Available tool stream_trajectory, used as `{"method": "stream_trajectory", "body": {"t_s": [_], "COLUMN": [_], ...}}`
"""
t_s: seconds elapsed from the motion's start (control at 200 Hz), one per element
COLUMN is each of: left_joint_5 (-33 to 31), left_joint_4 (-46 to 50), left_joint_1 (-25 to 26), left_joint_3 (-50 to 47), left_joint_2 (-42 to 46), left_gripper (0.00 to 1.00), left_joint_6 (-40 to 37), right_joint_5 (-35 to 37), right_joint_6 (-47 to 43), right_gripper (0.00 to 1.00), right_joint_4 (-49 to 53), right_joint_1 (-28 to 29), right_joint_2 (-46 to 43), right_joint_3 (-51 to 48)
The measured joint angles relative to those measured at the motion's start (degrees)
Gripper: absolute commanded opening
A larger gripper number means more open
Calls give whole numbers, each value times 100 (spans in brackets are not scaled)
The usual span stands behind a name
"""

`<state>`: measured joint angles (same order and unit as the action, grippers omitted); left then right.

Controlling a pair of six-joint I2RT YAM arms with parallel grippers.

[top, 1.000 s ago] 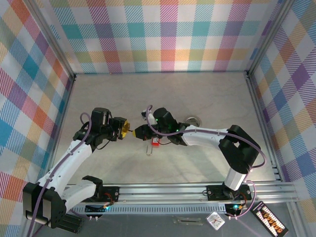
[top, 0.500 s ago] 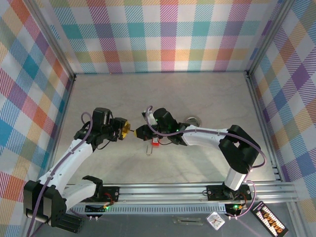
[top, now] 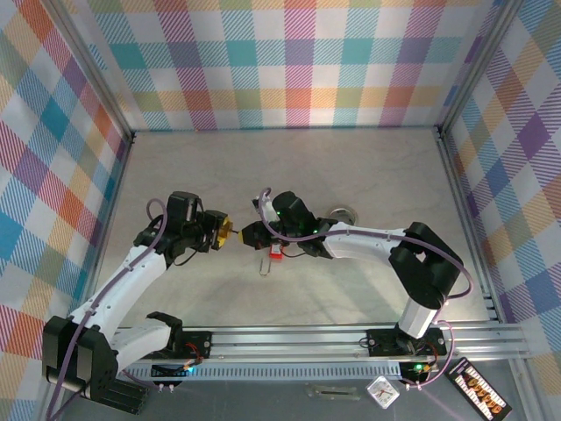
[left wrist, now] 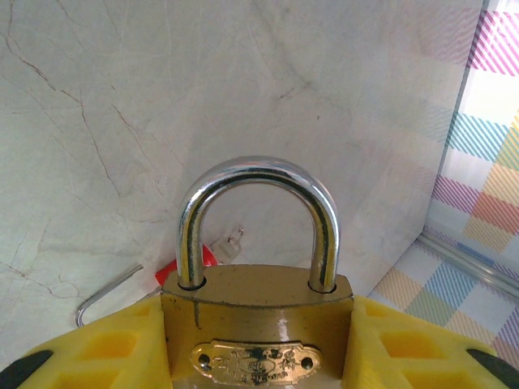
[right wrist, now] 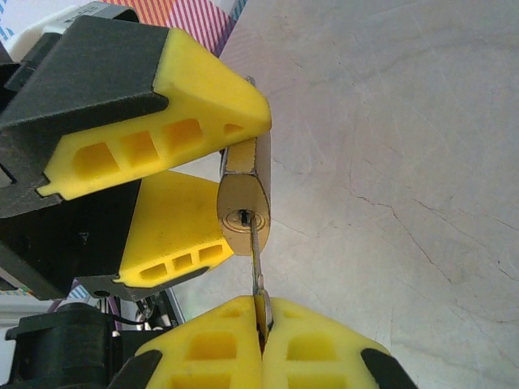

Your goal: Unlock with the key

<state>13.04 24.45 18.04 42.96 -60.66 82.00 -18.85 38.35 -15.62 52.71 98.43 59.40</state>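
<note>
A brass padlock point(left wrist: 255, 324) with a steel shackle point(left wrist: 258, 173) seated in both holes sits between the yellow fingers of my left gripper point(left wrist: 259, 344), which is shut on its body. In the top view the padlock point(top: 226, 231) hangs above the table's middle, with my left gripper point(top: 219, 231) on its left and my right gripper point(top: 249, 234) just to its right. My right gripper point(right wrist: 263, 324) is shut on the head of a thin key point(right wrist: 258, 251). The key's tip meets the keyhole in the padlock's base point(right wrist: 243, 212); how deep it goes is hidden.
A red tag point(top: 276, 251) with a bent wire loop point(top: 265, 263) lies on the table under the right arm, and a small spare key point(left wrist: 233, 237) lies by it. A round metal disc point(top: 342, 211) rests behind the right arm. Checked walls enclose the table.
Hardly anything: both arms hold their places, and the padlock has shifted a hair toward the key.
</note>
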Motion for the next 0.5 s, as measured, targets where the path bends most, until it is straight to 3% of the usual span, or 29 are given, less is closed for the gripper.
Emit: {"method": "stream_trajectory", "body": {"t_s": [0.5], "left_joint_5": [-122], "left_joint_4": [-92], "left_joint_1": [87], "left_joint_3": [7], "left_joint_2": [-63], "left_gripper": [38], "left_joint_6": [94], "right_joint_5": [-42], "right_joint_6": [17], "right_gripper": [0], "right_joint_4": [24], "right_joint_1": [-2], "right_joint_2": [33], "right_joint_3": [87]}}
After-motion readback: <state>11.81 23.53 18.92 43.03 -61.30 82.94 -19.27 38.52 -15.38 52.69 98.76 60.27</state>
